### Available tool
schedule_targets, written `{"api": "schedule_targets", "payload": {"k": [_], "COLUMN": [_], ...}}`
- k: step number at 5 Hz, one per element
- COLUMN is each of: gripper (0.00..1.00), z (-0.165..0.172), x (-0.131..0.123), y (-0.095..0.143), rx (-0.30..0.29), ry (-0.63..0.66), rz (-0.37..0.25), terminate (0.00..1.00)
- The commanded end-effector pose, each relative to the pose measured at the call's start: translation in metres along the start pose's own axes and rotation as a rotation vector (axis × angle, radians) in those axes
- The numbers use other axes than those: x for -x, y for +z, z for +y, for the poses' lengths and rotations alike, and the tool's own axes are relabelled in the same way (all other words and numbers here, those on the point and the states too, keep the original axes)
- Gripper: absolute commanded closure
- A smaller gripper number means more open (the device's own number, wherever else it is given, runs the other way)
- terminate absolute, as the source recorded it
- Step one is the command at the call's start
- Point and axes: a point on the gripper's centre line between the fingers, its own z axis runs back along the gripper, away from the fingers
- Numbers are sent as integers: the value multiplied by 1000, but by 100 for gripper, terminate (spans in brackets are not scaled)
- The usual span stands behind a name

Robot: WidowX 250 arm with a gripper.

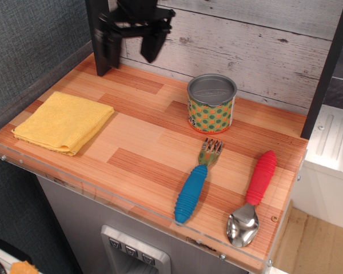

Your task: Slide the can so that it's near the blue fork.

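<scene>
The can (211,103), a short tin with a grey ridged top and green dots on orange-yellow, stands upright at the back middle of the wooden counter. The blue fork (195,182) lies just in front of it, tines pointing at the can a short gap away. My gripper (131,48) hangs high at the back left, well apart from the can, its two black fingers (150,44) spread and empty.
A folded yellow cloth (64,121) lies at the left. A red-handled metal spoon (254,193) lies right of the fork. A dark post (99,34) stands at the back left by the gripper. A clear lip (103,197) edges the counter's front.
</scene>
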Motion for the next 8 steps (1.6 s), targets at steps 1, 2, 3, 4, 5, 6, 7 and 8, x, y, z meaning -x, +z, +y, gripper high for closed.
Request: {"api": "schedule_targets", "payload": {"k": [1,2,3,4,5,6,7,8], "gripper": [0,0,0,0,0,0,0,0], "z": [46,65,83,98,108,105,105,105], "x": [-16,-12,-6,9,25,33,33,33], "y": [9,-1,-13,-24,-40,-55,-55,-55], "rx": [88,137,171,135,116,66,66,66], "ry": [-323,-464,-555,-616,-685,-700,-700,-700], "rz": [11,60,57,18,-4,17,17,17], "terminate": [0,0,0,0,0,0,0,100]}}
